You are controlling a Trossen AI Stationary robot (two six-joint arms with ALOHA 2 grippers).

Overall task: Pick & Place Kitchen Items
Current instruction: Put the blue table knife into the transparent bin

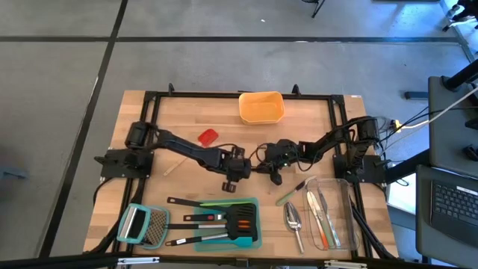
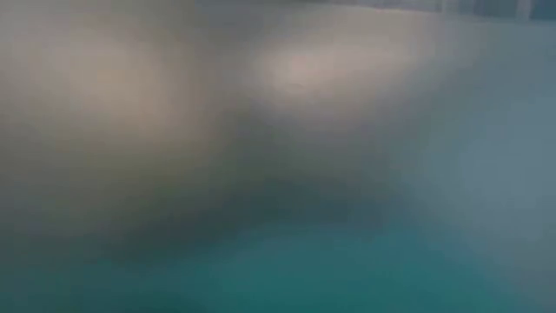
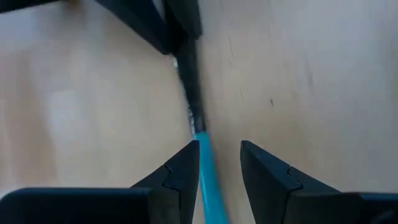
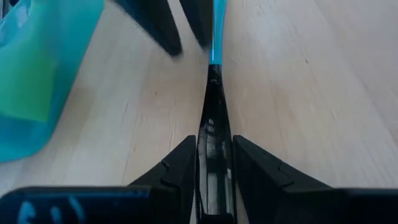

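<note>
Item: slim utensil, teal handle [image 3: 208, 180] with dark end, held between both claws above mid-table.

I see my right claw [image 4: 214, 155] pinching the dark end [image 4: 214, 149]; my left claw [image 3: 219, 154] stands slightly spread, the teal handle lying against one finger [image 3: 180, 171], not clamped. Both claws meet over the table [image 1: 187, 127], just behind the teal tray [image 1: 258, 240] of turners. Risk, as I judge it: if the right lets go before the left closes, the utensil drops.
</note>
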